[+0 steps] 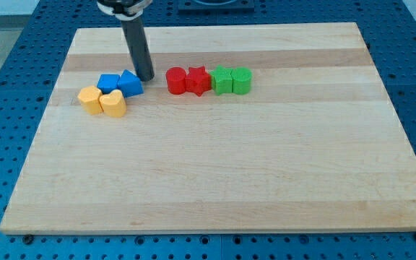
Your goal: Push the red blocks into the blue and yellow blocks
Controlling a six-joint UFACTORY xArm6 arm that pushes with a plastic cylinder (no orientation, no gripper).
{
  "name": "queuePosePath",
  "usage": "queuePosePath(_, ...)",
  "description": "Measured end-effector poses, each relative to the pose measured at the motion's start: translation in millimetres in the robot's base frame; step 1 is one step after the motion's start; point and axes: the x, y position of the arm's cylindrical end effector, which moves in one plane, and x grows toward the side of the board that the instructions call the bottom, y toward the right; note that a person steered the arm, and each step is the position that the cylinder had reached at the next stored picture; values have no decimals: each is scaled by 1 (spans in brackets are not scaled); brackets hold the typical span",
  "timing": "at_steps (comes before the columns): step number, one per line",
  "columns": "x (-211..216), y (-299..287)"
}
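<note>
Tip (147, 77) beside blue triangle block (130, 83), red blocks (188, 80) to its right apart, end effector a bare rod, no jaws

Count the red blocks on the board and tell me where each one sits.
2. The round red block sits right of my tip; the star-shaped red block touches its right side, against the green blocks. None appears hidden.

I can read no text, label, brand, number or sign anywhere here, on the blocks, the tabletop or around it.
</note>
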Motion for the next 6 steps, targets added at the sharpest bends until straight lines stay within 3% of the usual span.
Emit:
queuePosePath(2, -19, 83)
queuePosePath(6, 14, 69)
